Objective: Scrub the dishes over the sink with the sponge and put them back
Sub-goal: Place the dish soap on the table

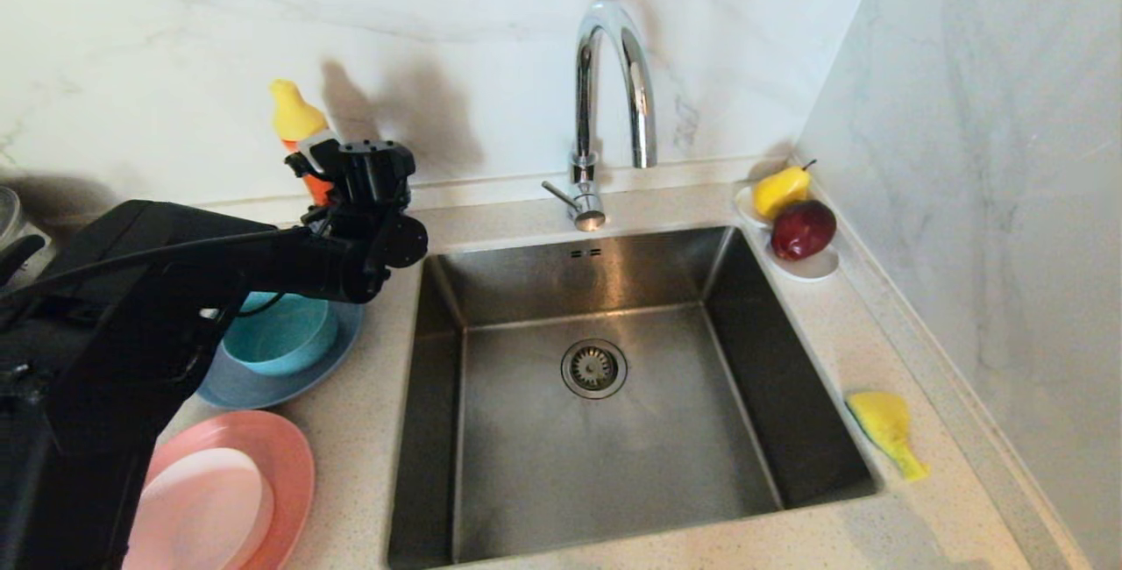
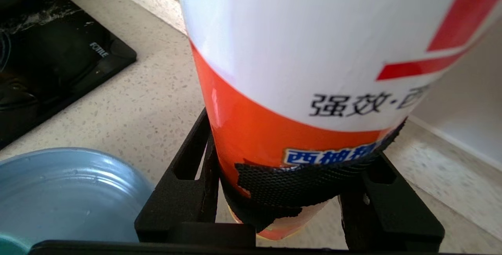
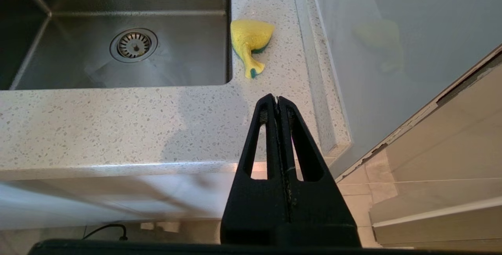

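Left wrist view: left claw (image 2: pixel 290 192) clamped round orange detergent bottle (image 2: pixel 313 70), grey-blue plate (image 2: pixel 70 192) just beside

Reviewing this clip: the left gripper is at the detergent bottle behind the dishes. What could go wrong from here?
1. The left gripper clasps the orange detergent bottle low on its body; the tall bottle may tip or slip when lifted.
2. The left arm hangs right above the teal bowl on the grey-blue plate, so pulling back could knock them.
3. The sponge lies untouched beside the sink; the right gripper is shut and parked.
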{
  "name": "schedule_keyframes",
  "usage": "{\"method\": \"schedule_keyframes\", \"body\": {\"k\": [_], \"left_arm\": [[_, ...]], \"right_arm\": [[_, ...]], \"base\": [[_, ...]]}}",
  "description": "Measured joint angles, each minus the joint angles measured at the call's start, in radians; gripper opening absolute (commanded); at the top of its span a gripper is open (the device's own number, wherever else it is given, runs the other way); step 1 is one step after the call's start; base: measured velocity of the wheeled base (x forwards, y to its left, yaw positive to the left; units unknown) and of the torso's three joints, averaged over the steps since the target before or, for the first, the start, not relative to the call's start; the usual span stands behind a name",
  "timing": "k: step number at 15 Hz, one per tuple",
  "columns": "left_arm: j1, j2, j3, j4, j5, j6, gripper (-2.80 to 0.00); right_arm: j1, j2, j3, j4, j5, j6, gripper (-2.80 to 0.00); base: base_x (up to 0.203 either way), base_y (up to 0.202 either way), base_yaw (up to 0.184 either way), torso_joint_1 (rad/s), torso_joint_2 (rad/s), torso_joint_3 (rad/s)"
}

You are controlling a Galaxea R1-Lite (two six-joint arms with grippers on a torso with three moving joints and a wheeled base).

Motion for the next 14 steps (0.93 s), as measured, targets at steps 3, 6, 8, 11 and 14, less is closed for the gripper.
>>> {"method": "schedule_keyframes", "body": {"k": [3, 6, 8, 11, 14], "left_arm": [[-0.003, 0.022, -0.019, -0.003, 0.018, -0.015, -2.80], [-0.001, 0.030, -0.021, -0.004, 0.028, -0.029, -2.80], [-0.003, 0.032, -0.012, -0.003, 0.028, -0.032, -2.80], [-0.001, 0.036, -0.008, -0.005, 0.029, -0.033, -2.80], [-0.002, 0.037, -0.004, -0.006, 0.030, -0.034, -2.80]], "right_arm": [[0.000, 0.000, 0.000, 0.000, 0.000, 0.000, -2.80], [0.000, 0.000, 0.000, 0.000, 0.000, 0.000, -2.80], [0.000, 0.000, 0.000, 0.000, 0.000, 0.000, -2.80], [0.000, 0.000, 0.000, 0.000, 0.000, 0.000, -2.80], [0.000, 0.000, 0.000, 0.000, 0.000, 0.000, -2.80]], "base": [[0.000, 0.000, 0.000, 0.000, 0.00, 0.000], [0.000, 0.000, 0.000, 0.000, 0.00, 0.000], [0.000, 0.000, 0.000, 0.000, 0.00, 0.000], [0.000, 0.000, 0.000, 0.000, 0.00, 0.000], [0.000, 0.000, 0.000, 0.000, 0.00, 0.000]]}}
